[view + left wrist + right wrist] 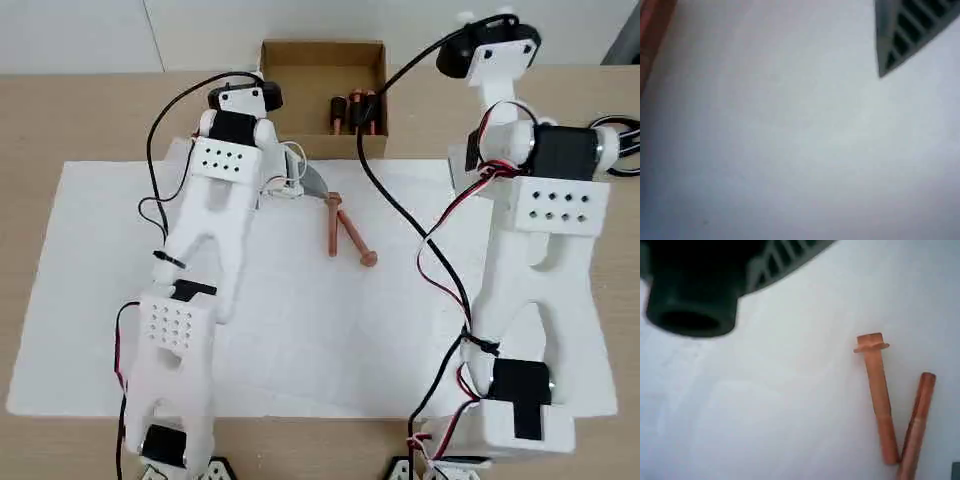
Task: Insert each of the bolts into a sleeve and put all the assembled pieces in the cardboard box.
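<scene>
**Hidden or cropped.** In my left wrist view one ribbed finger enters at a corner. An orange-brown strip is cut by the frame edge and too blurred to name. The remainder is white paper. In my right wrist view a dark hollow cylinder sits blurred, close to the lens, beside my right gripper. I cannot tell whether that gripper has hold of it, nor how it stands. The flanged bolt shows whole. The second bolt lies in a V with it, just beside its shank tip, and is cut off at the frame edge.

**Pose, high view.** My left arm stretches forward over the paper. My left gripper is low near the sheet's far edge, just beside the two bolts and near the cardboard box. Its fingers are parted, with nothing between them. My right arm rises along the paper's right side, its wrist near the box's right corner. Assembled pieces lie in the box's right half.
</scene>
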Controlling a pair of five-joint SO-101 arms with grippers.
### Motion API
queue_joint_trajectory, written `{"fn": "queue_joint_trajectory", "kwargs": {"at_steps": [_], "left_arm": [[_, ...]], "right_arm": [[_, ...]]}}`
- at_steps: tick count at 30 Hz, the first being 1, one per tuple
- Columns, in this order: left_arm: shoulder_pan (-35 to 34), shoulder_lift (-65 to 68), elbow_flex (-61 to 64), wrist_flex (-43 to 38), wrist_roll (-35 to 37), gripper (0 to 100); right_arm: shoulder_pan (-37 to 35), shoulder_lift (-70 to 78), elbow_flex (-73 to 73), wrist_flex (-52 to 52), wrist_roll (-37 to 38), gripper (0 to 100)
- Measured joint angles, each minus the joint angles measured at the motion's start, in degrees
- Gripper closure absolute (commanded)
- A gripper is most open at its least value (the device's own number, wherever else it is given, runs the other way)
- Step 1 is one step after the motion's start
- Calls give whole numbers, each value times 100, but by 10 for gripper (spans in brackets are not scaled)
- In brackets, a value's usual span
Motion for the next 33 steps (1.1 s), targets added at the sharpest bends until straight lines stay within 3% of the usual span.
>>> {"fn": "queue_joint_trajectory", "kwargs": {"at_steps": [27, 33], "left_arm": [[527, 668, -431, -88, -79, 608], [527, 905, -475, -114, -62, 719]], "right_arm": [[0, 0, 0, 0, -9, 994], [0, 0, 0, 0, -9, 994]]}}
